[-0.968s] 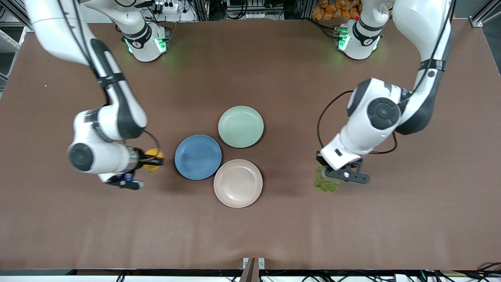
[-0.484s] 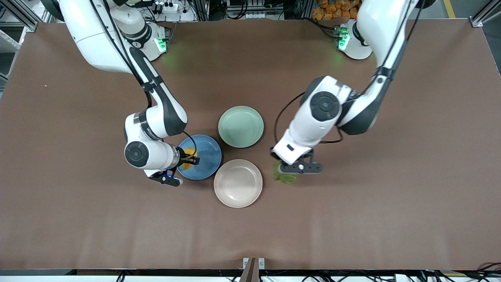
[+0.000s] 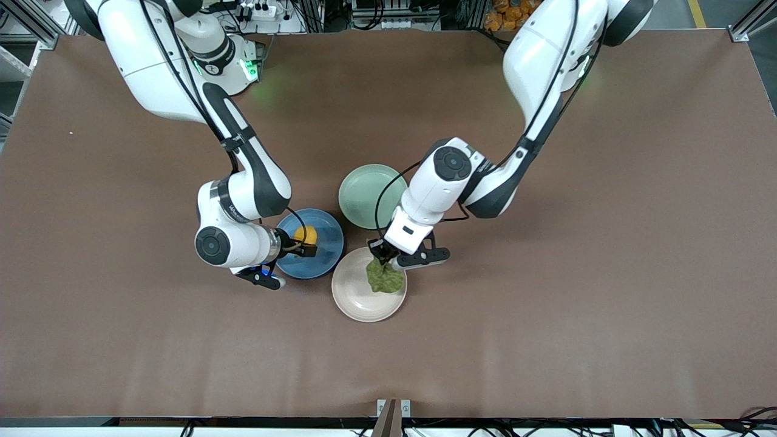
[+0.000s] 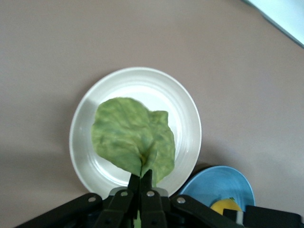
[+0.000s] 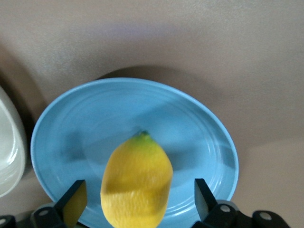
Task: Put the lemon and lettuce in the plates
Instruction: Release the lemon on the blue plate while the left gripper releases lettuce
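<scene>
Now your right gripper (image 3: pixel 305 247) has spread apart over the blue plate (image 3: pixel 322 258), lemon (image 3: pixel 305 234) loose inside it, your left gripper (image 3: pixel 379 260) newly arrived, clamping lettuce (image 3: pixel 384 278) over the neighbouring cream plate (image 3: pixel 352 297).

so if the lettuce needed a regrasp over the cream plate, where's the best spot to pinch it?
Probably the narrow stem end, where the left gripper already pinches it. The lettuce is thin and floppy and fans wide over the cream plate, so a pinch across the stem from above, fingers either side of the sheet, looks most secure.
</scene>
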`<state>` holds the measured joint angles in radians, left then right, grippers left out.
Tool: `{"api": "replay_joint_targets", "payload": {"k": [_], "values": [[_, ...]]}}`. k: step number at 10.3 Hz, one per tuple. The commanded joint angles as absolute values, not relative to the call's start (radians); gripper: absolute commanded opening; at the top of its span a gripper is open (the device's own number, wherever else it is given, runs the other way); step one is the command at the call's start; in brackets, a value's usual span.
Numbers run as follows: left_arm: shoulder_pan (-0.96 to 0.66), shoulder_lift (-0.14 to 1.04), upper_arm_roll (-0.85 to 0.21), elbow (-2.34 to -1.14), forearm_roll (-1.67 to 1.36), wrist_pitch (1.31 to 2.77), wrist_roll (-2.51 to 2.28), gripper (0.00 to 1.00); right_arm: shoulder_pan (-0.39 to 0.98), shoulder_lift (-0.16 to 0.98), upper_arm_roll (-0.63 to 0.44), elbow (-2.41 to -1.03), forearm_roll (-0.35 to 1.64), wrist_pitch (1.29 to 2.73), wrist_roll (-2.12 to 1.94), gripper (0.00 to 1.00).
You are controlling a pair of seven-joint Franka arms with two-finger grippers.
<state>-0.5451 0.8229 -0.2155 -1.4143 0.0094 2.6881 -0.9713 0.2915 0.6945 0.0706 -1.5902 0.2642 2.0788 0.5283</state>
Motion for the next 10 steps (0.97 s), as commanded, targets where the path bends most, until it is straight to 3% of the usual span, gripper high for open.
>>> {"api": "replay_joint_targets", "payload": {"k": [1,2,3,7,10], "values": [[-0.552,0.865,-0.206,-1.376,-0.012,2.704,-0.983,0.42,0.279,0.675,0.066,-1.520,0.281,2.047,0.509,1.00],[-0.554,0.867,-0.204,-1.379,-0.006,2.704,-0.983,0.87,0.272,0.652,0.046,-1.499,0.275,1.983,0.505,1.00],[-0.549,0.855,-0.204,-1.379,-0.005,2.695,-0.983,1.00,0.255,0.622,0.029,-1.490,0.275,1.911,0.476,1.00],[-0.502,0.682,-0.196,-1.379,0.018,2.453,-0.953,1.00,0.222,0.429,-0.067,-1.491,0.122,1.682,0.284,1.00],[-0.381,0.478,-0.202,-1.391,0.014,2.149,-0.748,1.00,0.106,0.246,-0.071,-1.496,0.008,1.573,0.107,1.00]]}}
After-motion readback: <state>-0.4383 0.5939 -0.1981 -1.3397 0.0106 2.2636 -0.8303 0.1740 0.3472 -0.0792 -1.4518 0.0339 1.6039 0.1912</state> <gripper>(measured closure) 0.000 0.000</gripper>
